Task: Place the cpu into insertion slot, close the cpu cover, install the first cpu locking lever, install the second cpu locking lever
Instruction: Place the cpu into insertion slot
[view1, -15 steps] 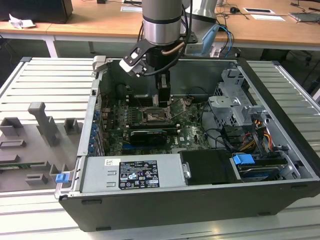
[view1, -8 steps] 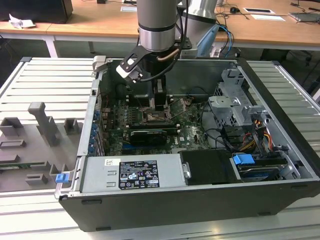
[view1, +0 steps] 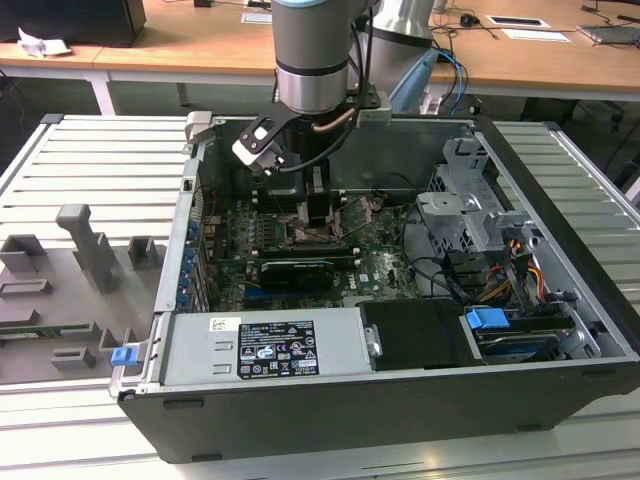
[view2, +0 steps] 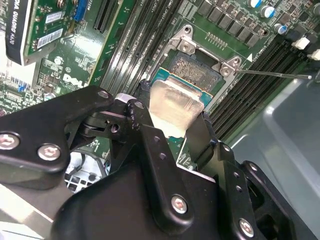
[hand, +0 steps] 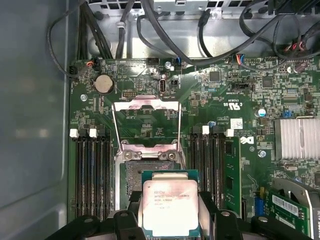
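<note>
Inside the open computer case (view1: 350, 410) on a ribbed bench (view1: 90, 170), the gripper (view2: 172, 112) pinched the chip (hand: 169, 207) by opposite edges, partly over the socket (hand: 134, 182), whose cover (hand: 146, 101) stood raised beyond it; placement was in hand, apparently calling for square, level alignment.

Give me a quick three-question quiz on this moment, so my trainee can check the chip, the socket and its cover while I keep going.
1. True or false: a chip already sits in the socket.
2. Pick one. The socket's cover is: A) shut over the socket, B) swung open, C) lying outside the case.
3. Fill in: the gripper is shut on the ____.

Key: 1 false. 2 B. 3 chip.
</note>
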